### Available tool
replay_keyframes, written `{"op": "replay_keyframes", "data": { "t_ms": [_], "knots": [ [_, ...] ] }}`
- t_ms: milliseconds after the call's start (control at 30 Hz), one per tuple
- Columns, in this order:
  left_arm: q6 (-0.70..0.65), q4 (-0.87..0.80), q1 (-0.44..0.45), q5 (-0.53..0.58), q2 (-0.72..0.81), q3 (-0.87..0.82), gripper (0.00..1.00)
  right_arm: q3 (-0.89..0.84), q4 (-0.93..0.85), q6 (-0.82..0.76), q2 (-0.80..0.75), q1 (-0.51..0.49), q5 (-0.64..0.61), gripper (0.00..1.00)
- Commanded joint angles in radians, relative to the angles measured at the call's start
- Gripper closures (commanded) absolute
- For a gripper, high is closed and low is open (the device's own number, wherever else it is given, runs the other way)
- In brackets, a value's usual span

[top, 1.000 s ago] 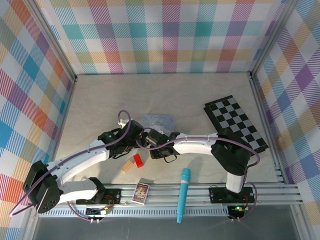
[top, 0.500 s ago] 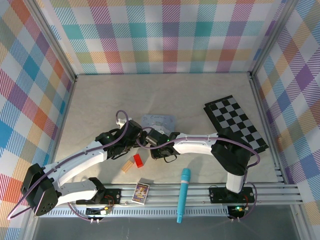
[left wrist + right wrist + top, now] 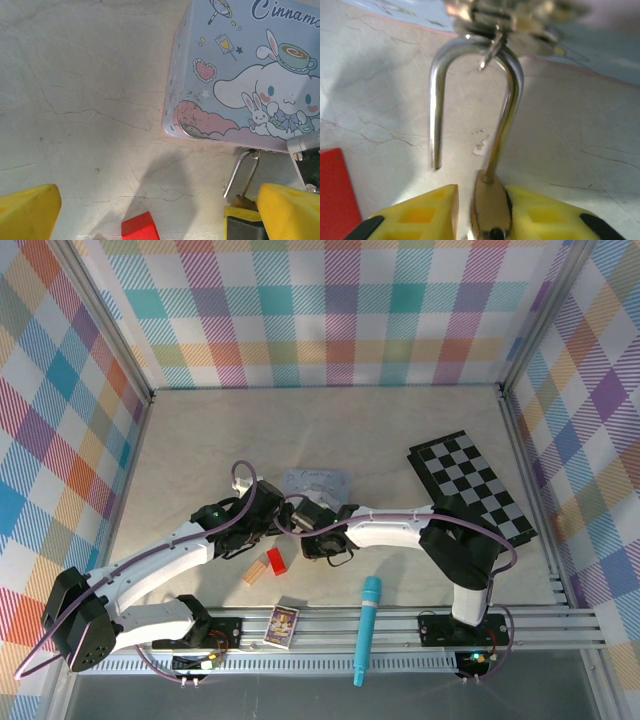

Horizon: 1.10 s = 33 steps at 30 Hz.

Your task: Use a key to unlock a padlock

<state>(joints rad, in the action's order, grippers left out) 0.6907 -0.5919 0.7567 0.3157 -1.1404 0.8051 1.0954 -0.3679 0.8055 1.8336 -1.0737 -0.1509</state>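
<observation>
Right pincer (image 3: 482, 207) is closing to nip the tiny brass silver-shackled padlock (image 3: 497, 142) by its body to steady it, shackle ahead; left pincer (image 3: 160, 212) gapes wide.

Left end effector (image 3: 157, 212) spread wide, right end effector (image 3: 482, 215) pinched narrow, wrists side by side.

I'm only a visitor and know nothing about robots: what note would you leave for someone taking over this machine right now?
Left gripper: open, empty, over the table beside the cartoon tin.
Right gripper: closing on the padlock body, close to the tin.
Shackle: one leg is free of the body, so the lock looks open.
Key: blurred metal at the shackle's top may be it; cannot tell.
Left to do: confirm the unlock, find the key, set the padlock down.
</observation>
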Motion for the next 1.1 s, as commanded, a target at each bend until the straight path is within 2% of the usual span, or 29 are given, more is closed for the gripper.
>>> {"op": "replay_keyframes", "data": {
  "t_ms": [0,333,567,800,967,1067],
  "knots": [
    [-0.016,0.001,-0.005,0.011,0.019,-0.004,0.0,-0.037,-0.039,0.007,-0.017,0.001,0.006,0.74],
    [-0.181,-0.049,0.001,0.023,-0.057,0.106,0.0,-0.159,0.107,0.005,-0.101,0.043,0.078,0.83],
    [-0.289,-0.03,0.037,0.023,-0.137,0.165,0.01,-0.31,0.322,-0.003,-0.157,0.124,0.267,0.87],
    [-0.512,-0.06,0.087,0.051,-0.287,0.284,0.06,-0.407,0.422,0.004,-0.186,0.206,0.367,0.89],
    [-0.662,-0.045,0.134,0.11,-0.418,0.336,0.09,-0.462,0.495,0.036,-0.205,0.229,0.387,0.91],
    [-0.689,-0.036,0.14,0.111,-0.482,0.364,0.12,-0.492,0.513,0.045,-0.22,0.242,0.397,0.92]
  ]
}}
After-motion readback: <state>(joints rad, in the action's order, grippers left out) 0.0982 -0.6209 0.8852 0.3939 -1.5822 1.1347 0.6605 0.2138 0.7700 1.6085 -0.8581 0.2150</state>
